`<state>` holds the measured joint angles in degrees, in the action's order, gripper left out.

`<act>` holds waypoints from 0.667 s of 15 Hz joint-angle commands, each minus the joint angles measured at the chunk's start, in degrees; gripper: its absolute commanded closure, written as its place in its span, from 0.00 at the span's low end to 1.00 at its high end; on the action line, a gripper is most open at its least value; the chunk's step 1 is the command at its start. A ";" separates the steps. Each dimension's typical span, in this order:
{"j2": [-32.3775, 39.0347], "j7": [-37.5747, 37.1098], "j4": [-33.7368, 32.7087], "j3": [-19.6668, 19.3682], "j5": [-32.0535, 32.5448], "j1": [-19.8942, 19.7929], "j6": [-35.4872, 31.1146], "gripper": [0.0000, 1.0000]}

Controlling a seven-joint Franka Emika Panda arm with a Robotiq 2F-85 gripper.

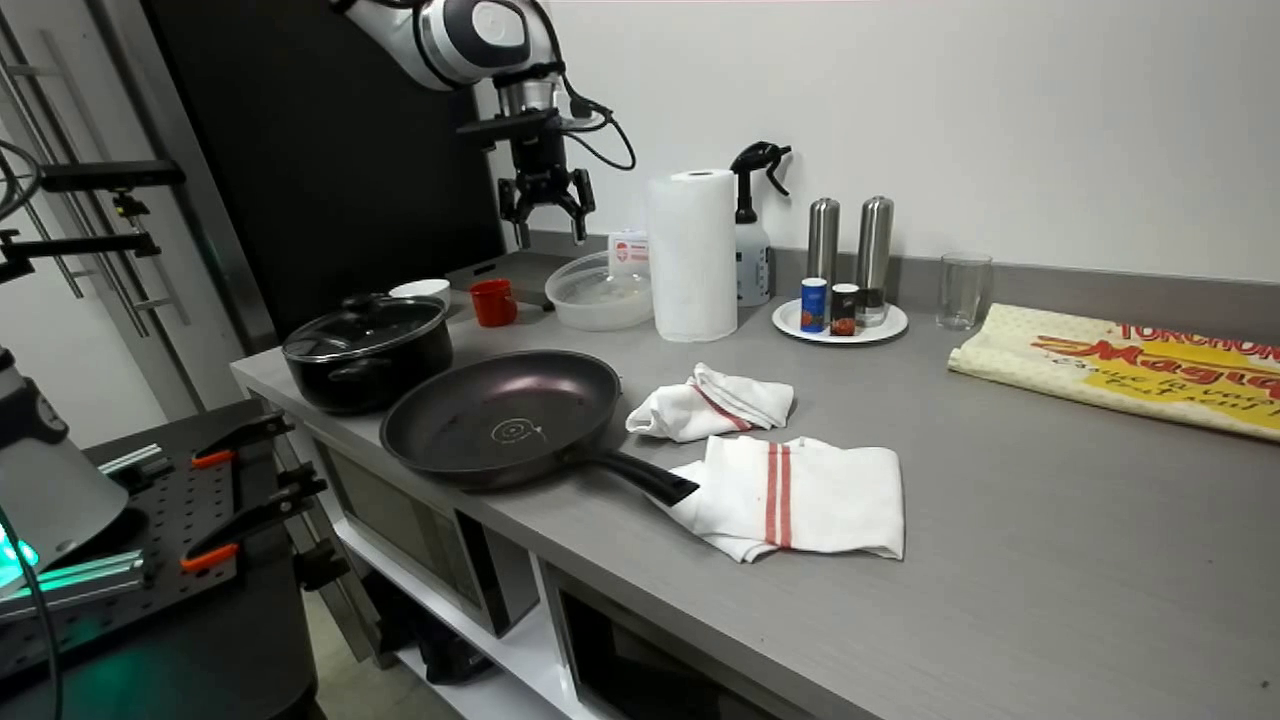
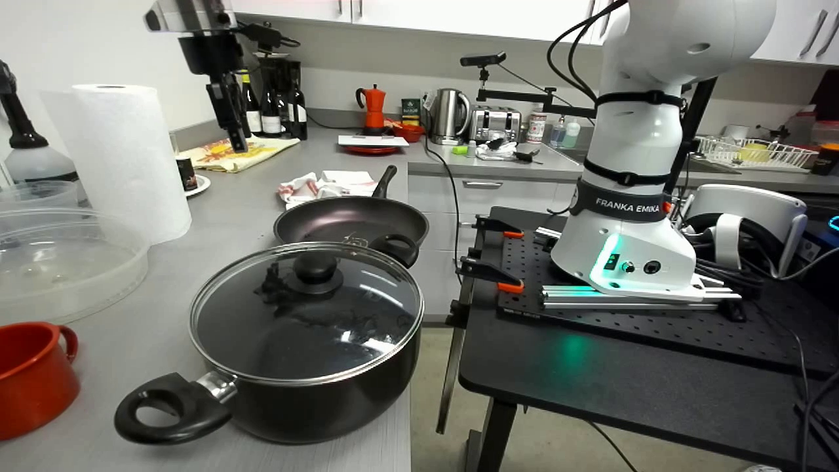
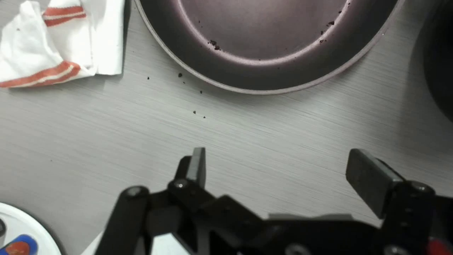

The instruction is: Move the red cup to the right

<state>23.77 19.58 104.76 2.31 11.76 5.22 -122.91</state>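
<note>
The red cup stands upright on the grey counter between the white bowl and the clear plastic tub. In an exterior view the red cup shows a small handle and is cut off at the frame's edge. In the wrist view a bit of red shows at the bottom right corner, mostly hidden by the gripper. My gripper is open and empty, high above the counter. It also shows in an exterior view. In the wrist view its fingers stand wide apart over bare counter.
A lidded black pot and a frying pan stand near the counter's front edge. The clear tub, paper towel roll and spray bottle stand by the wall. White towels lie beside the pan.
</note>
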 commanded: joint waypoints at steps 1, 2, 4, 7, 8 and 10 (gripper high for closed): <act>5.58 -3.40 -7.27 0.79 6.49 3.74 4.68 0.00; 6.73 -3.97 -8.55 0.96 7.89 4.78 5.40 0.00; 8.92 -4.44 -11.01 1.36 10.23 6.73 6.74 0.00; 11.88 -4.31 -14.18 2.03 12.63 9.28 8.11 0.00; 12.70 -4.21 -15.08 2.17 13.28 9.97 8.46 0.00; 14.17 -3.80 -16.80 2.52 14.10 11.20 9.09 0.00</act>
<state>34.72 16.12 92.82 4.31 23.56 14.79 -116.80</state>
